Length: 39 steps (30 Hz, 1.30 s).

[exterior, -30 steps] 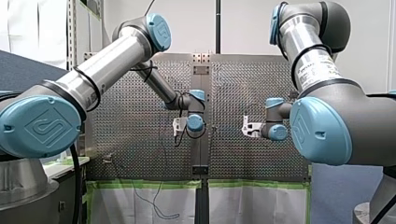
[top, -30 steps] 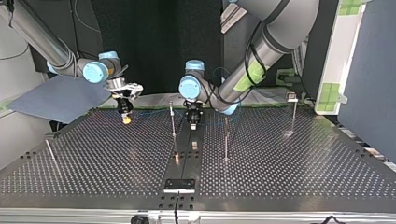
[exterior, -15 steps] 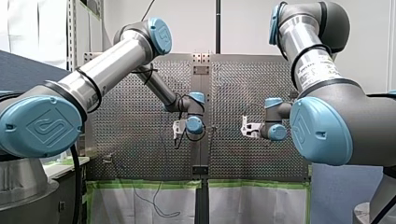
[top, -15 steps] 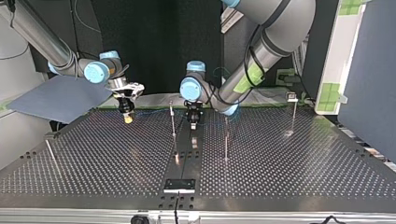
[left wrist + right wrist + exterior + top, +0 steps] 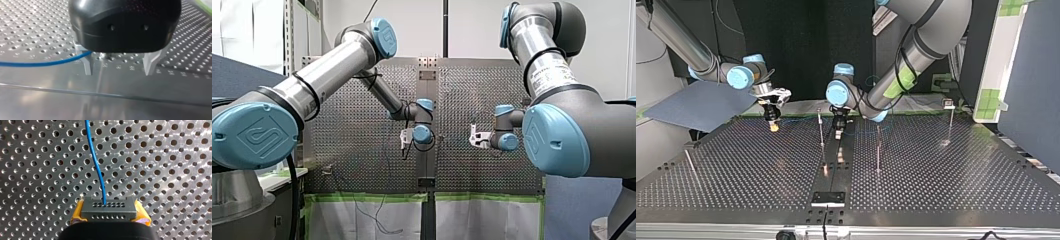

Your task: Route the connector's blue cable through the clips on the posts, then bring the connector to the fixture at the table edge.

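Observation:
In the right wrist view my right gripper (image 5: 110, 217) is shut on the grey connector (image 5: 108, 207), held between its yellow pads (image 5: 78, 215). The blue cable (image 5: 96, 160) runs from the connector out ahead over the perforated table. In the top view this gripper (image 5: 771, 125) hangs at the far left. My left gripper (image 5: 118, 73) is open, its metal fingers (image 5: 87, 66) wide apart just above the table. The blue cable (image 5: 37, 63) reaches one finger from the side and vanishes behind the black body. In the top view my left gripper (image 5: 838, 131) stands beside a thin post (image 5: 821, 130).
More thin posts stand on the table: one right of centre (image 5: 878, 147), one at the far right (image 5: 951, 122) and one at the left edge (image 5: 689, 162) of the top view. A black fixture (image 5: 827, 198) sits at the near table edge, on the centre strip.
My left gripper's fingers have opened and it has shifted slightly toward the top view's left. My right gripper holds still with the connector.

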Motion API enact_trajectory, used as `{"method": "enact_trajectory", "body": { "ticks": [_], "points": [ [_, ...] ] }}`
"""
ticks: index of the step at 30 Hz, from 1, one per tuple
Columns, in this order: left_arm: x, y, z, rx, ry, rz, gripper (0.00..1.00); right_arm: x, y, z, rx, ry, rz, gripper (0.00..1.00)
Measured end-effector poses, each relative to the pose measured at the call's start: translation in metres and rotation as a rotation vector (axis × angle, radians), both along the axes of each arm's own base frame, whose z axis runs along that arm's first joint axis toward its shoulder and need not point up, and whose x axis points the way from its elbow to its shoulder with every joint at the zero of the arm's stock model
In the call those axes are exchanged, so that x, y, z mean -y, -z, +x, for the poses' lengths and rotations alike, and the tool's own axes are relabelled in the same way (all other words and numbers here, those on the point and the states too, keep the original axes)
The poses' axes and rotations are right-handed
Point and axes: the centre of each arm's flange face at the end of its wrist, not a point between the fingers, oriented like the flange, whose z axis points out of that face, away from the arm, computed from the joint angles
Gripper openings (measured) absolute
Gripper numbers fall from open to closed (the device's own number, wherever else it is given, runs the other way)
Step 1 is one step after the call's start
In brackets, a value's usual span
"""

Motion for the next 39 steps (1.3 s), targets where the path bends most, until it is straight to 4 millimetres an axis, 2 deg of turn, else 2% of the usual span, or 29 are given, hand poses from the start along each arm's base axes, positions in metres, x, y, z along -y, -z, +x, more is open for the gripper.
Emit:
{"method": "enact_trajectory", "body": {
  "ticks": [3,13,23,30,39],
  "points": [
    [-0.001,0.0,-0.004,-0.016,-0.011,0.028,1.0,-0.001,0.001,0.0,-0.002,-0.001,0.004,0.0],
    [-0.001,-0.004,-0.036,-0.084,0.015,0.122,1.0,-0.003,0.003,0.001,-0.014,-0.003,0.016,0.0],
    [0.006,-0.008,-0.06,-0.083,0.058,0.125,1.0,-0.003,0.003,0.001,-0.015,-0.003,0.017,0.0],
    [0.012,-0.021,-0.07,-0.05,0.075,0.105,1.0,-0.003,0.004,0.001,-0.015,-0.003,0.017,0.0],
    [0.017,-0.015,-0.087,-0.056,0.097,0.11,1.0,-0.003,0.004,0.001,-0.015,-0.003,0.017,0.0]
  ]
}}
